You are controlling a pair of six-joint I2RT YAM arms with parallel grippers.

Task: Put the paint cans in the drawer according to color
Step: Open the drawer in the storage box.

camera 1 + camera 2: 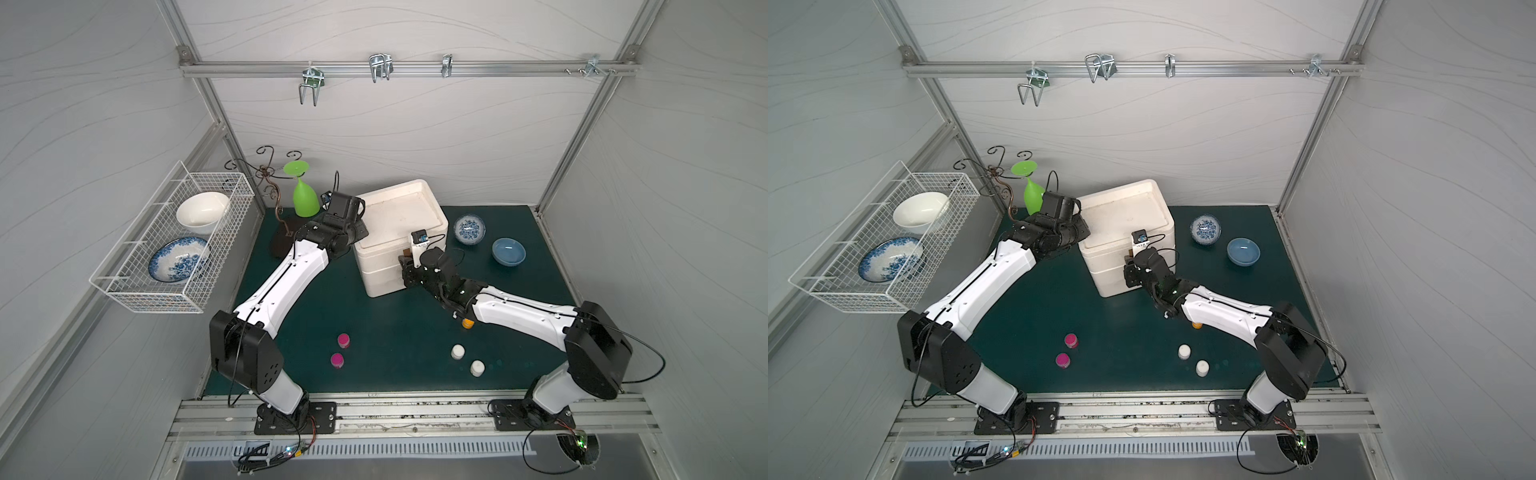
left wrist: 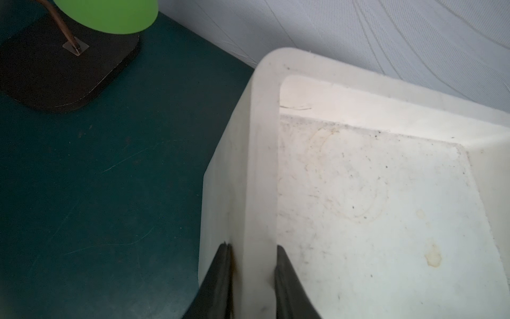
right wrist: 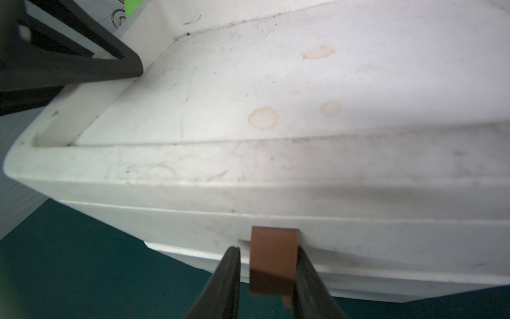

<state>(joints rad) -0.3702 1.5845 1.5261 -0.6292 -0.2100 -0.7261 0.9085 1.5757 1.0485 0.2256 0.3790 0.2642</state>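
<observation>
Top view, green mat (image 1: 390,328), white walls (image 1: 415,137)

The drawer chest (image 1: 382,270) stands at the middle back of the mat (image 1: 395,324). Left of it is the glass stand (image 1: 266,174), with an upturned goblet (image 1: 305,199) hanging from its arm. Right of it two bowls sit on the mat, one (image 1: 469,229) nearer the chest, the other (image 1: 508,251) further right and forward. In front of the chest, two paint cans (image 1: 343,340) (image 1: 337,360) stand close together on the left and two more (image 1: 457,351) (image 1: 477,368) on the right. A fifth paint can (image 1: 468,323) sits behind that pair, partly under the right forearm (image 1: 519,311). The wire basket (image 1: 145,299) on the left wall holds two more bowls (image 1: 202,212) (image 1: 178,259). The left gripper (image 2: 252,248) straddles the chest's left top rim. The right gripper (image 3: 269,248) flanks a tab handle (image 3: 273,240) on the chest's front.
</observation>
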